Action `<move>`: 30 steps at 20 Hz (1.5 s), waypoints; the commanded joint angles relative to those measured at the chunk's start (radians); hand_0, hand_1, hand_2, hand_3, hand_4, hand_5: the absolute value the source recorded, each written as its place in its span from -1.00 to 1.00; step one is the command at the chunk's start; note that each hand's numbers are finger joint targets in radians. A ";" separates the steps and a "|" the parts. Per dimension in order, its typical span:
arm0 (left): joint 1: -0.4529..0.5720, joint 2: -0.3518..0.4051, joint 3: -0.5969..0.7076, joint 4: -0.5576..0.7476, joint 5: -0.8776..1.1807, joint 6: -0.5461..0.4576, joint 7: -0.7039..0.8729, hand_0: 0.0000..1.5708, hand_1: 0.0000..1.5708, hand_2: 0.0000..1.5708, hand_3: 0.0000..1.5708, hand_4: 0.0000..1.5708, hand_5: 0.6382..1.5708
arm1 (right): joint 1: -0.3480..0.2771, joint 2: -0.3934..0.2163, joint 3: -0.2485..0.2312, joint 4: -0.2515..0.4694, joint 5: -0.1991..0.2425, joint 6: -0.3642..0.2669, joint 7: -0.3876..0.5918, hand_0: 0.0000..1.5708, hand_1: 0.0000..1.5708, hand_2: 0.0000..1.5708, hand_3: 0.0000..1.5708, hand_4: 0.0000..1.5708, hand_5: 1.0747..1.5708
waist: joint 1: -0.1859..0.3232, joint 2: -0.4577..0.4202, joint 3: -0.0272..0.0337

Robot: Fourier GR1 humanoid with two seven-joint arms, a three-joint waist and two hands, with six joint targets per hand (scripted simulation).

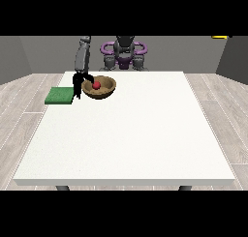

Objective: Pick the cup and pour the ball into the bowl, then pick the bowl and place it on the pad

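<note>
- One step appears to remain: the red ball (96,85) already lies inside the brown wooden bowl (107,91), so by my reading the pour is done and the bowl now has to go to the green pad (59,96).
- Only the edge of a yellow cup shows at the top right of the front view, so I leave it out of the plan.
- The bowl stands on the white bench (131,134), just beside the pad's right-hand edge, with the pad lying on the side of the bowl towards the view's left.
- The hand at the view's left (78,84) hangs between bowl and pad, its fingers pointing down, and one dark part reaches towards the bowl's rim.
- Whether those fingers have closed on the rim I cannot tell; they are too small and dark to read.
- The other hand is not in view.
- To do the move well, I judge the rim should be pinched securely before lifting, and the bowl kept level so the ball stays inside.
- A low, short carry sideways from the bowl's present spot should suffice, setting it down in the middle of the pad instead of on its edge.
</note>
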 commanded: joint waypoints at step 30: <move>0.063 0.110 0.090 0.074 0.063 -0.066 -0.013 -1.00 -1.00 -1.00 -1.00 0.53 0.93 | 0.115 -0.391 0.050 -0.190 0.072 -0.255 0.444 1.00 1.00 1.00 -0.08 0.34 0.97 | -0.029 -0.013 0.0166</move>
